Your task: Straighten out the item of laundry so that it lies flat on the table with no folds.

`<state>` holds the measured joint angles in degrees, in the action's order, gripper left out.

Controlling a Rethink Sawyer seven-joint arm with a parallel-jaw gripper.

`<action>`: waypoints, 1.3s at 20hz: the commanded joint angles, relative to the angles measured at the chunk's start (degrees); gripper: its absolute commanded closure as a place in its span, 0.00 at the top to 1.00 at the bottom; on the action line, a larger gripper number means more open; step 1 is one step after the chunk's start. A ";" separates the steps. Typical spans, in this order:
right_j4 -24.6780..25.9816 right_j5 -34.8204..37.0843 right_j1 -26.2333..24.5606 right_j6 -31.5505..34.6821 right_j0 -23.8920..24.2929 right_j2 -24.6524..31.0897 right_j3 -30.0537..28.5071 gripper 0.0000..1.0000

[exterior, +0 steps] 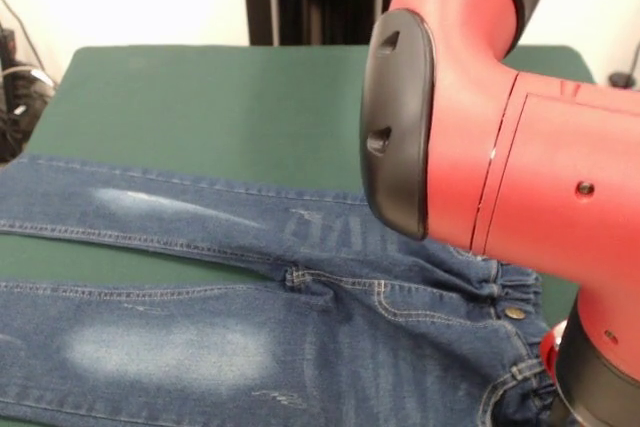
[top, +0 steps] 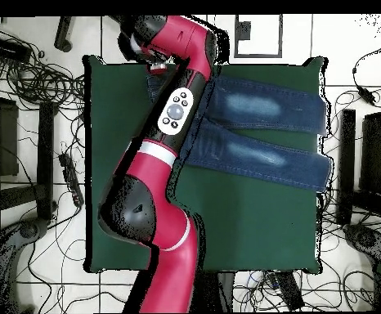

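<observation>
Denim jeans [exterior: 300,317] lie spread on the table [exterior: 220,97]; end effector's grip state unclear.

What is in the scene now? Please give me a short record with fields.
item: jeans, blue denim, pale patches on both legs
surface: table, dark green top
jeans position: spread out, legs side by side, reaching the table edge in the overhead view
waistband: gathered, brass button showing, partly hidden by the arm
arm: red arm stretched over the waist end of the jeans
gripper: hidden in both views, state not seen
</observation>
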<state>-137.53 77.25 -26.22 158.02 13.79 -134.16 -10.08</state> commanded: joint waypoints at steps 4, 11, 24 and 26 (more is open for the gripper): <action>7.10 12.91 4.88 10.09 -3.33 0.56 5.72 1.00; 11.54 13.90 5.83 6.74 -4.36 3.22 4.58 1.00; 44.11 4.48 3.52 -24.79 -21.15 42.93 -28.61 1.00; 46.50 1.42 4.89 -27.50 -22.36 47.26 -30.73 1.00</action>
<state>-101.70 85.20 -20.90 155.43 -2.58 -106.98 -28.41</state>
